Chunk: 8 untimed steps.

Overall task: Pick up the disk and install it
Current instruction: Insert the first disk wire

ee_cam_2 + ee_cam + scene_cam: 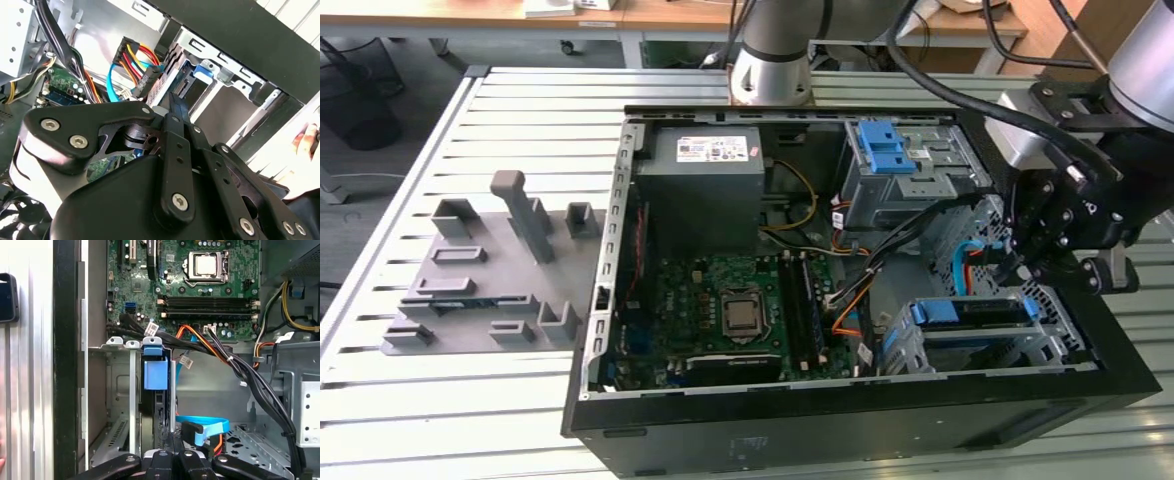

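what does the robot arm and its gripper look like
The arm is a silver-grey tube with a black band at its joint and black cables looped alongside. The gripper is matt black, built of flat linked bars pinned with silver screws.

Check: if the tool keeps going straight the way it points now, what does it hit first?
Most likely the disk, sitting edge-up in its blue carrier in the drive cage, directly ahead of the tool in the first wrist view. Depth is unclear; the blue data cable lies just beside that line.
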Available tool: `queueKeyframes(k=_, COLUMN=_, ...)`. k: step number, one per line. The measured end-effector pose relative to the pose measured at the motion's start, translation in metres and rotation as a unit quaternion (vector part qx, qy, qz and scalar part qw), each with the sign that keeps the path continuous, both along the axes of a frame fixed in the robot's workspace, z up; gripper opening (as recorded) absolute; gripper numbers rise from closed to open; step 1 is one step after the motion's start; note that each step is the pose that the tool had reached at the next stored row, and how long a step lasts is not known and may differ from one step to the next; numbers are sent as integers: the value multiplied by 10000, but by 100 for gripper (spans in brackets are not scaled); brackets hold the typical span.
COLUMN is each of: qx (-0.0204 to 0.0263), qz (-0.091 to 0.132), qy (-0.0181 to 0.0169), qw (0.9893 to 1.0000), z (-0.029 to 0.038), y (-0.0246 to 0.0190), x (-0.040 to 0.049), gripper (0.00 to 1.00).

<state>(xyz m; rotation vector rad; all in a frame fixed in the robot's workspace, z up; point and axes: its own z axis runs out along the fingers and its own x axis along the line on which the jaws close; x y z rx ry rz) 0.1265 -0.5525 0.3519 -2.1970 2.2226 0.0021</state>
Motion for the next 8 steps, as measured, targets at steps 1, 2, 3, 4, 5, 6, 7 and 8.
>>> queueKeyframes(k=1, qx=0, qz=0, qy=-1, qw=10000, z=12, y=6, x=6, gripper=11)
queueKeyframes(k=2, qx=1, qz=0, qy=-1, qw=10000, z=23, y=12, x=11, gripper=11)
queueKeyframes(k=3, qx=1, qz=0, qy=-2, qw=10000, z=35, y=18, x=17, gripper=11)
queueKeyframes(k=4, qx=1, qz=0, qy=-3, qw=10000, z=49, y=25, x=22, gripper=11)
queueKeyframes(k=5, qx=1, qz=0, qy=-4, qw=10000, z=64, y=34, x=27, gripper=11)
queueKeyframes(k=6, qx=2, qz=0, qy=-7, qw=10000, z=77, y=44, x=31, gripper=11)
queueKeyframes(k=7, qx=2, qz=0, qy=-10, qw=10000, z=90, y=53, x=34, gripper=11)
queueKeyframes(k=8, qx=2, qz=-1, qy=-14, qw=10000, z=104, y=65, x=37, gripper=11)
